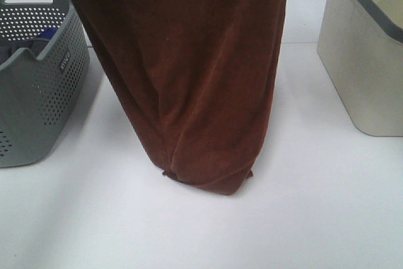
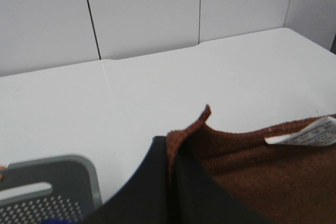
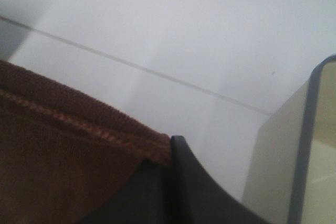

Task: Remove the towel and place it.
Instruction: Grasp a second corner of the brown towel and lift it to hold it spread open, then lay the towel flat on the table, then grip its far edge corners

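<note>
The dark reddish-brown towel [image 1: 189, 74] hangs from above the top of the exterior high view, its lower fold just touching the white table [image 1: 201, 231]. Both grippers are out of that view. In the left wrist view my left gripper [image 2: 170, 158] is shut on a corner of the towel [image 2: 252, 177], next to a white label [image 2: 310, 134]. In the right wrist view my right gripper [image 3: 169, 156] is shut on the towel's hemmed edge [image 3: 63, 156].
A grey perforated basket [image 1: 38, 74] with blue cloth [image 1: 44, 33] inside stands at the left; its rim also shows in the left wrist view [image 2: 52, 182]. A beige bin [image 1: 368, 55] with a dark rim stands at the right, also in the right wrist view [image 3: 294, 156].
</note>
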Action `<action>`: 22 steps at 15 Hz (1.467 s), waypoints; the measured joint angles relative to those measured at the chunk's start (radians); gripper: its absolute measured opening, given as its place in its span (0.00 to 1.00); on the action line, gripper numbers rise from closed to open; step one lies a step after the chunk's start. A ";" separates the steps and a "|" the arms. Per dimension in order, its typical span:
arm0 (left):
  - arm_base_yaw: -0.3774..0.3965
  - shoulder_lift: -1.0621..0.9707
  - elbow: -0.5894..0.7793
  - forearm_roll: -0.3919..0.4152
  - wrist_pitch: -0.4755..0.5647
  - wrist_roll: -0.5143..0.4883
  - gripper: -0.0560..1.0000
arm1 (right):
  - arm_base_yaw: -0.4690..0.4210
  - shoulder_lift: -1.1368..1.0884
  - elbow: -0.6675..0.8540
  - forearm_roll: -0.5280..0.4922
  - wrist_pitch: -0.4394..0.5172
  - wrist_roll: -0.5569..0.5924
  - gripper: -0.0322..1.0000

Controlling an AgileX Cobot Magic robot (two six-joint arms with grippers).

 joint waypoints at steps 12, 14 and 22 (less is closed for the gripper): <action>0.023 0.266 -0.659 0.011 0.048 0.037 0.05 | 0.002 0.131 -0.475 -0.164 -0.137 -0.035 0.03; 0.016 0.324 -0.659 -0.114 0.192 0.127 0.05 | 0.007 0.168 -0.422 -0.180 -0.089 -0.034 0.03; 0.031 0.353 -0.662 -0.746 0.870 0.601 0.05 | 0.002 0.195 -0.360 -0.008 0.300 -0.020 0.03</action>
